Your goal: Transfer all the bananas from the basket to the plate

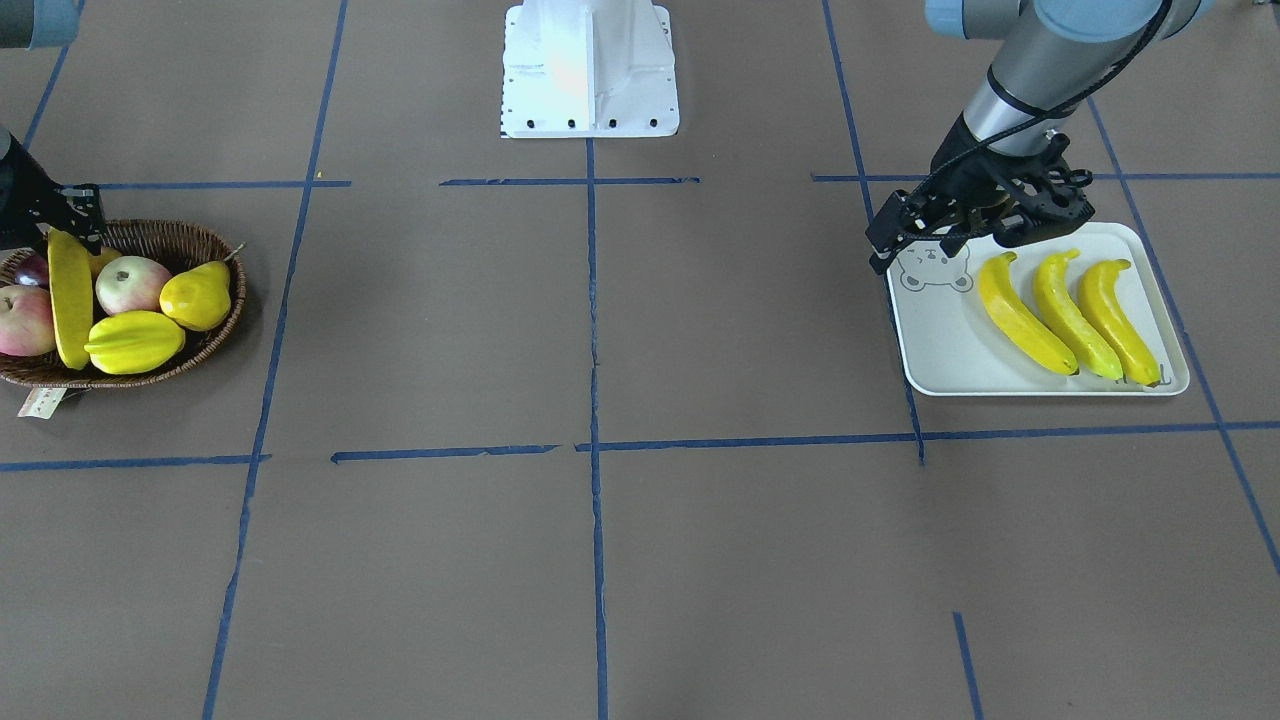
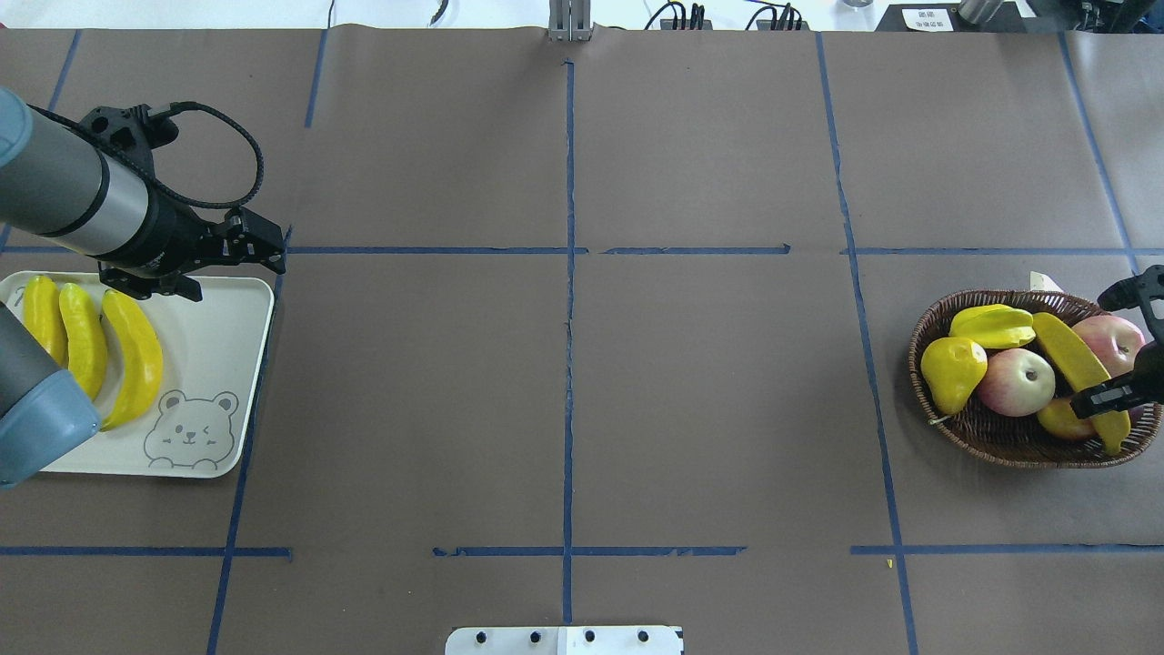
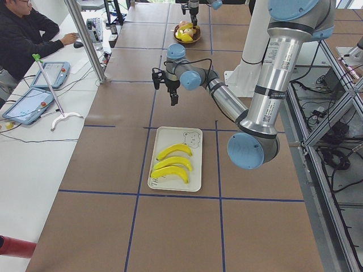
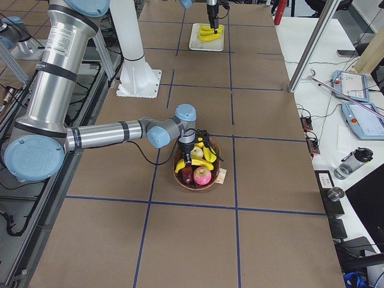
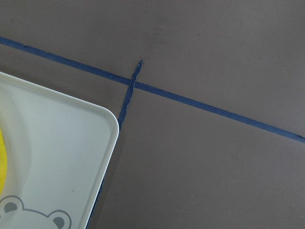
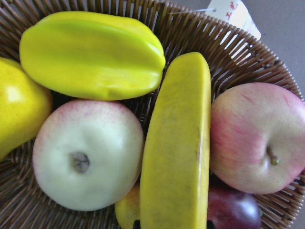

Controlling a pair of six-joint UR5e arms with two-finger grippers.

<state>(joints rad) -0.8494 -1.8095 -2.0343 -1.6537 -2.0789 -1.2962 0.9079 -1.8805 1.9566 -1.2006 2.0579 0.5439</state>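
Three bananas [image 1: 1070, 315] lie side by side on the off-white bear plate [image 1: 940, 350], also seen in the overhead view [image 2: 136, 359]. My left gripper [image 1: 912, 250] hovers over the plate's corner by the bear drawing, open and empty; its wrist view shows the plate corner [image 5: 57, 143], a sliver of banana and the table. A fourth banana [image 2: 1078, 368] lies across the fruit in the wicker basket [image 2: 1000, 446]. My right gripper [image 2: 1114, 409] is at that banana's near end. In the right wrist view its dark finger tips show on both sides of the banana [image 6: 178, 152].
The basket [image 1: 160, 235] also holds a starfruit [image 1: 135, 340], a pear [image 1: 197, 295], two apples [image 1: 130, 283] and a dark fruit. A paper tag [image 1: 42, 402] hangs off its rim. The white robot base [image 1: 590, 70] stands mid-table. An operator [image 3: 22, 34] sits beside the table.
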